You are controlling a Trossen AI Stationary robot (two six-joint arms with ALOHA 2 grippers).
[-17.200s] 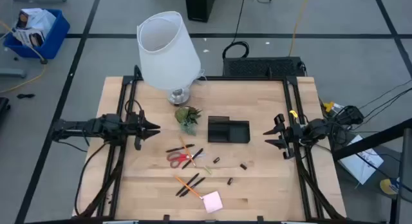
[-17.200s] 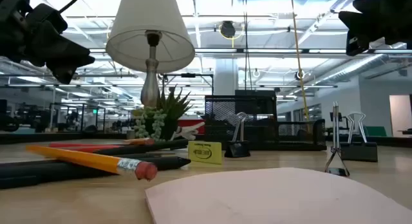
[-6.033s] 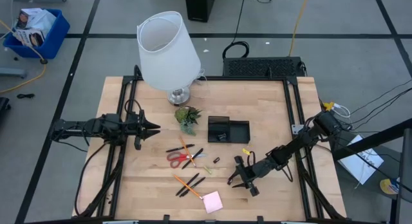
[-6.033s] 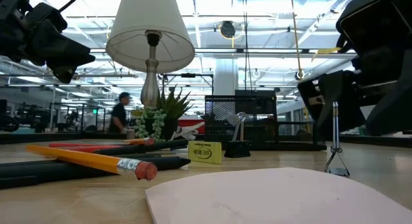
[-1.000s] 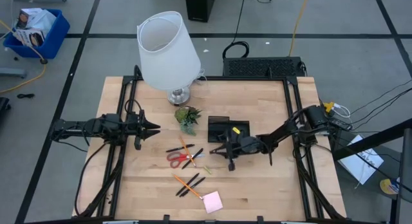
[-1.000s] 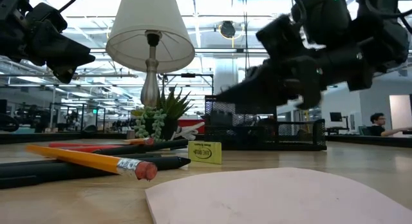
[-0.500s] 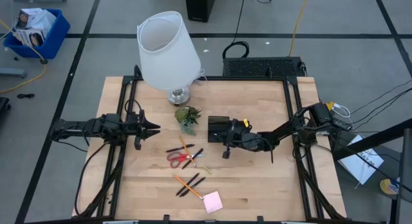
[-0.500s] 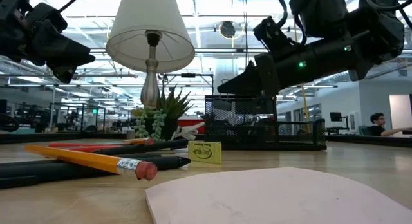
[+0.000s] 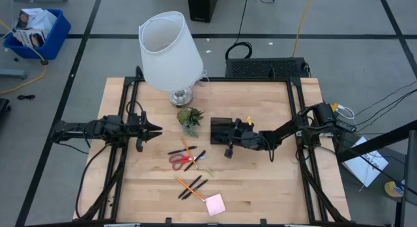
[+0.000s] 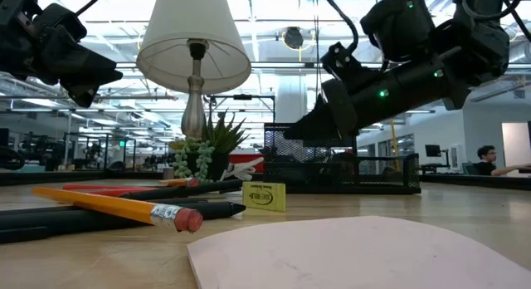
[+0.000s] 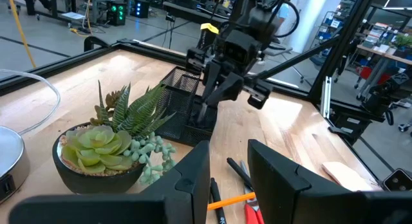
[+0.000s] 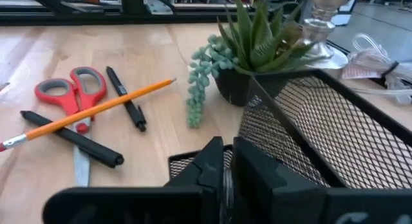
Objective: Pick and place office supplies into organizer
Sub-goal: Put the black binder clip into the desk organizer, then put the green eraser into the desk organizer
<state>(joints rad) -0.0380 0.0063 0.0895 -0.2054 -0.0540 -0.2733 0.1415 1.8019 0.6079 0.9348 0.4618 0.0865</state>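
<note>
The black mesh organizer (image 9: 241,133) sits mid-table. My right gripper (image 9: 228,150) hangs over its near left corner, fingers slanting down, shut on a small dark clip that is barely visible. Red-handled scissors (image 9: 177,160) lie flat among black pens and an orange pencil (image 9: 194,158), with a second group of pens (image 9: 192,186) nearer me. A pink sticky pad (image 9: 214,204) lies by the near edge and a yellow-green piece (image 9: 210,171) lies mid-table. My left gripper (image 9: 156,130) waits open at the table's left, above the table. My right gripper pinches the clip between its two fingers (image 12: 212,163), which come from the table's right, slanting down. Only a thin grey sliver (image 12: 226,180) shows in the narrow slit between them; the fingers hide the rest. The clip is lifted clear of the table.
A white-shaded lamp (image 9: 171,54) stands at the far left and a small green plant (image 9: 190,119) sits just left of the organizer. The organizer's mesh wall (image 12: 322,134) rises close beside my right fingers. Bare wood lies right of and in front of the organizer.
My right gripper has come down and moved left, from the table's right edge to the organizer's near left corner. Its wrist has turned somewhat on the way.
</note>
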